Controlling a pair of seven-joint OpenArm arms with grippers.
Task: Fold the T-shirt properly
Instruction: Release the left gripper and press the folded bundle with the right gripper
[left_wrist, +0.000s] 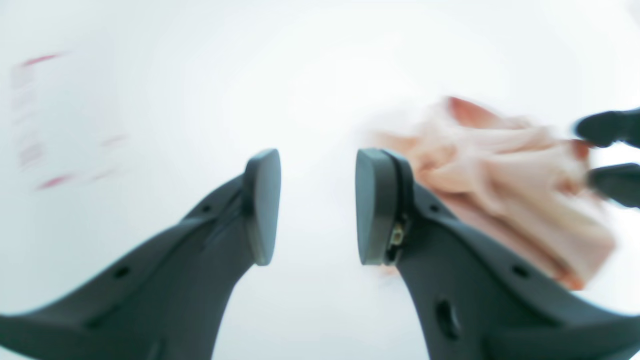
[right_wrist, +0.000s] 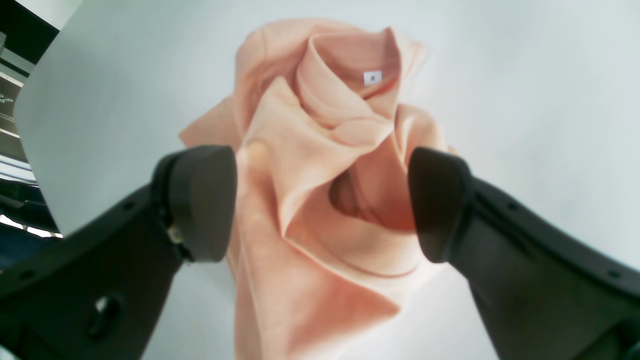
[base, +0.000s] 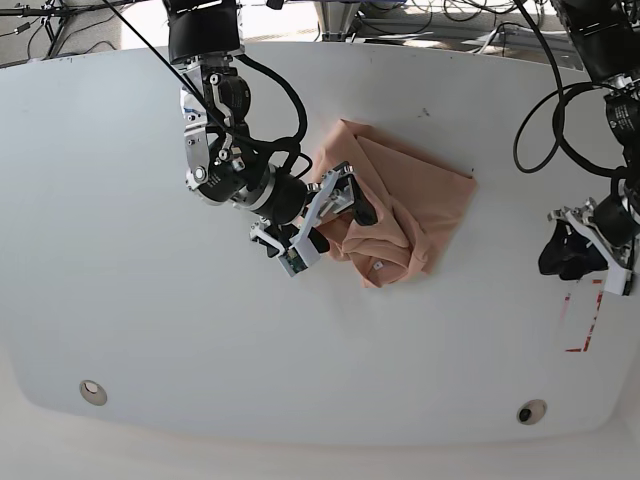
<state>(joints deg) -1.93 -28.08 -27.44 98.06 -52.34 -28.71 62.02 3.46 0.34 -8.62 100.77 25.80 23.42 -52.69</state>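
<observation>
The salmon-pink T-shirt lies crumpled in a heap at the table's middle. Its collar with a small white tag faces up, and the T-shirt fills the right wrist view. My right gripper hovers at the heap's left edge. It stands open, its wide-spread fingers straddling a raised fold without gripping it. My left gripper is far off near the table's right side, open with nothing between its pads. Its blurred view shows the T-shirt to the right.
The white table has round holes near its front left and front right. A sheet with red markings lies by the left gripper. Cables and stands crowd the back edge.
</observation>
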